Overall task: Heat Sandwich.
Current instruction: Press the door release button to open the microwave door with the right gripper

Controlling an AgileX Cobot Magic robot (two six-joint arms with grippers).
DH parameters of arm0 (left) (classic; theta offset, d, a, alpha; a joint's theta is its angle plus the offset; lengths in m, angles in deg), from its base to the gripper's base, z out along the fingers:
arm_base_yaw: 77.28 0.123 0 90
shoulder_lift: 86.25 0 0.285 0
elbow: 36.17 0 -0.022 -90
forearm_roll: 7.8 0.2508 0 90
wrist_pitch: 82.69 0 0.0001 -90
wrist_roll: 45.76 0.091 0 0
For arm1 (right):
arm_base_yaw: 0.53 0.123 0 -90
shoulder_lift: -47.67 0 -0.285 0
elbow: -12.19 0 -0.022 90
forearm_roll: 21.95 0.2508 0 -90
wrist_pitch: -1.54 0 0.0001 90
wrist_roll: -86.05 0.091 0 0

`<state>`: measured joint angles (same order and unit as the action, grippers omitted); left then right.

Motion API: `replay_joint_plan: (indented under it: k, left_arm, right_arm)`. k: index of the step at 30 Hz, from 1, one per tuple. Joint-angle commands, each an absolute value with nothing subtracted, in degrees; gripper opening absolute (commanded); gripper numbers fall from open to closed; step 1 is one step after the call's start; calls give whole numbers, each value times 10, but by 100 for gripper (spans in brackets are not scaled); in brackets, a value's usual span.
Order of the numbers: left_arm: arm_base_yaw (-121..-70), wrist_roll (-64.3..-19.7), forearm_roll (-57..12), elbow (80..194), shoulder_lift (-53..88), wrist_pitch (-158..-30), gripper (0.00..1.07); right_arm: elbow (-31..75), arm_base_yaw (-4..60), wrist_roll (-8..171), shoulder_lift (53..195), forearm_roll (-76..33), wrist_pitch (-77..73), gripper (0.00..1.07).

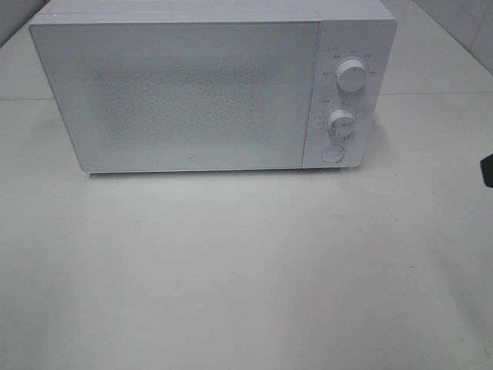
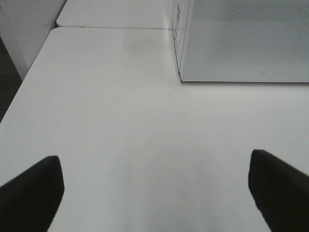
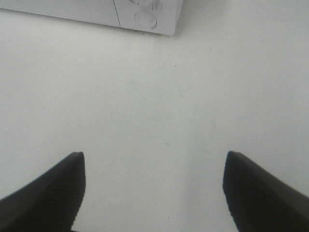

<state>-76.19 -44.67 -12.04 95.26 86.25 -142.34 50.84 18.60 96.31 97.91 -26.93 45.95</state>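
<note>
A white microwave (image 1: 208,85) stands at the back of the table with its door shut; two dials (image 1: 352,77) and a round button (image 1: 332,153) sit on its right panel. The sandwich is out of view. My left gripper (image 2: 154,188) hovers open over bare tabletop, left of the microwave's front corner (image 2: 182,77). My right gripper (image 3: 153,186) is open above the table, with the microwave's button (image 3: 145,19) ahead of it. Nothing lies between either pair of fingers. In the exterior high view only a dark sliver of the right arm (image 1: 487,169) shows at the right edge.
The white table (image 1: 246,270) stretches in front of the microwave. A seam to a second table (image 2: 116,27) runs behind the left side, and the table's left edge (image 2: 29,77) drops off to a dark floor.
</note>
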Motion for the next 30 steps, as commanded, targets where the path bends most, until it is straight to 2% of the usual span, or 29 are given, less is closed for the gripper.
replay_joint_plan:
  k: [1, 9, 13, 18, 30]
  left_arm:
    - [-760, -447, -123, 950, 877, -1419, 98]
    - [-760, -447, -123, 950, 877, -1419, 98]
    - [-760, -447, -123, 950, 877, -1419, 98]
    - [-760, -447, -123, 950, 877, -1419, 98]
    - [-760, -447, -123, 950, 877, -1419, 98]
  right_arm:
    - [504, 184, 949, 921, -277, 492, 76]
    - [507, 181, 948, 814, -292, 585, 76]
    - [537, 143, 940, 723, -313, 628, 76]
    - [567, 108, 935, 657, -313, 628, 76]
    - [604, 71, 924, 560, -303, 612, 76]
